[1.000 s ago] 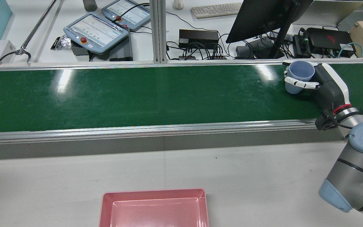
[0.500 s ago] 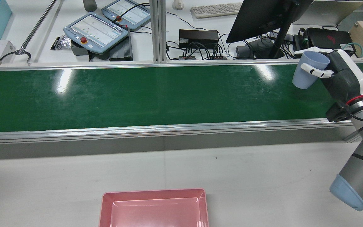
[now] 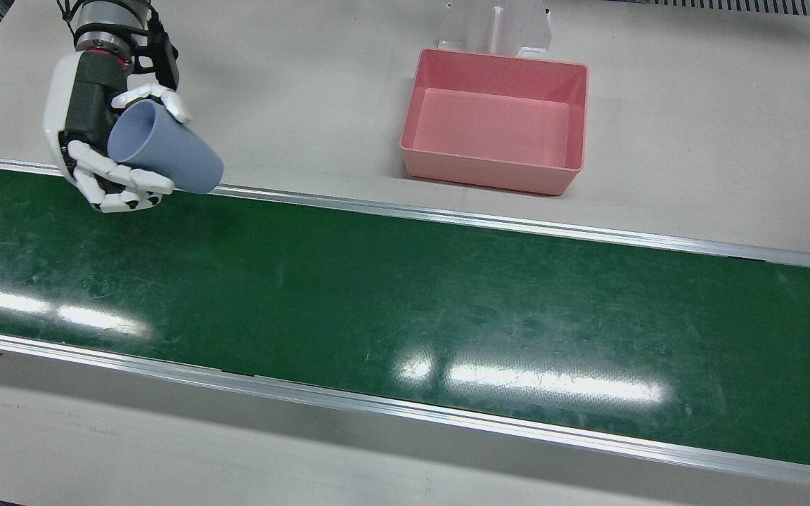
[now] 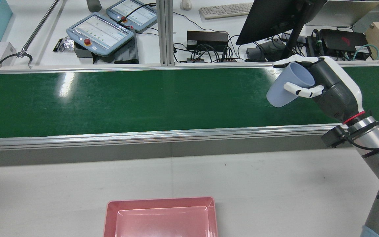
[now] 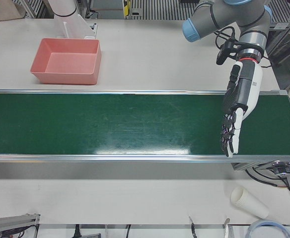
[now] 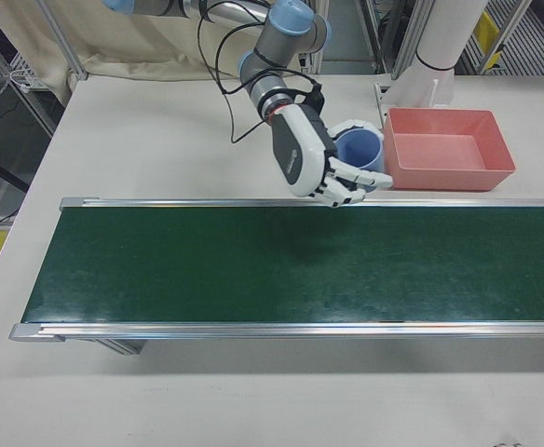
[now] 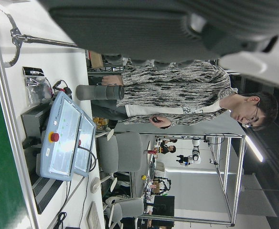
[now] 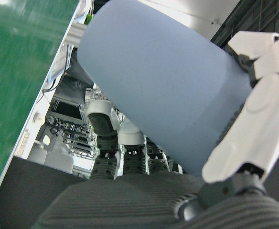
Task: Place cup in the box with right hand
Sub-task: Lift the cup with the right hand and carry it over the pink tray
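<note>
The cup [image 3: 166, 151] is off the belt and held in the air by the right hand [image 3: 99, 137], whose white fingers [image 4: 303, 90] wrap around its upper wall near the rim; it hangs tilted, mouth toward the palm and base pointing out and down, above the near edge of the green conveyor belt [image 3: 405, 295] on the robot's right side. So the pick-up looks done, and what is left, as I judge it, is the carry across the desk [image 3: 292, 91] to the box [image 3: 493, 176] and the release, since the box is well apart from the cup and is empty. The cup is a plain pale-blue tumbler, tapering toward the base, with a smooth matt wall that looks like plastic and no handle. The hand has a dark ribbed palm with a glossy white shell. The box is a pink rectangular tub with sloping walls, rounded corners and a flat bottom, likely plastic too. The belt is shiny and scuffed, framed by aluminium rails. The left hand [image 5: 233, 124] hangs over the far end of the belt with fingers stretched out and empty.
</note>
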Robot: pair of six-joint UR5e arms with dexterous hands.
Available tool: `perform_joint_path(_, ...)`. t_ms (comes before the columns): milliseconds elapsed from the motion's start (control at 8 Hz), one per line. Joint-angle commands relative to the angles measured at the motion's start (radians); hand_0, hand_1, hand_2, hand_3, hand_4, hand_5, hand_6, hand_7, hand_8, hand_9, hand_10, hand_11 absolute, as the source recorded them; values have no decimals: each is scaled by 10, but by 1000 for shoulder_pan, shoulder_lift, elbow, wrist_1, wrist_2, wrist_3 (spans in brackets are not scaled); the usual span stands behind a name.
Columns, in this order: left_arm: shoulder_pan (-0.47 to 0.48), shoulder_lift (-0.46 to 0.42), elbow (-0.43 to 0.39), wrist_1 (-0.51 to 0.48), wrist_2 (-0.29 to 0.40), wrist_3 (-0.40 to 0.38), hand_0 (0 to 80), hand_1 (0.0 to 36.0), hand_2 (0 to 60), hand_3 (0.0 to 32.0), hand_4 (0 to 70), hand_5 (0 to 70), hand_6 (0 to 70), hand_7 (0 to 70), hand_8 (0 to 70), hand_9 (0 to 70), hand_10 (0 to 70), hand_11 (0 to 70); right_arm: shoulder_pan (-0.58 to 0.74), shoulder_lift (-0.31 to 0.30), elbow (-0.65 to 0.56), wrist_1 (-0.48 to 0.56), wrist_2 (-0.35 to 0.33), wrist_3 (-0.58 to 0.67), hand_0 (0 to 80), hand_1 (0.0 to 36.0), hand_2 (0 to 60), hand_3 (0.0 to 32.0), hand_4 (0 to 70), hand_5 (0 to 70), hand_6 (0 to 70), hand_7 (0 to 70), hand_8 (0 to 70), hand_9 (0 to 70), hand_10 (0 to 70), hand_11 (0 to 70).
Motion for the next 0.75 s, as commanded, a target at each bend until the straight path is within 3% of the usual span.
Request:
perform_joint_path(0, 0, 0, -2, 2, 0, -1, 0, 0, 0, 0, 0, 0, 0, 0, 0, 0, 0, 0, -276, 122, 90, -10, 17, -235, 519, 232, 397, 0, 287, 137, 314, 700, 513, 700, 432, 617)
perform_joint_path(375, 0, 0, -2, 0, 0, 1, 0, 0, 0, 0, 0, 0, 0, 0, 0, 0, 0, 0, -587, 219, 85, 0, 187, -399, 526, 234, 373, 0, 330, 131, 304, 700, 497, 700, 402, 572)
perform_joint_path(500, 0, 0, -2, 2, 2, 1, 0, 0, 0, 0, 0, 0, 0, 0, 0, 0, 0, 0, -652, 239, 87, 8, 215, -444, 519, 215, 317, 0, 308, 123, 286, 700, 473, 700, 376, 538)
perform_joint_path(625, 0, 0, -2, 2, 2, 1, 0, 0, 0, 0, 0, 0, 0, 0, 0, 0, 0, 0, -683, 241, 87, 29, 238, -464, 511, 186, 205, 0, 270, 107, 249, 700, 416, 670, 307, 450)
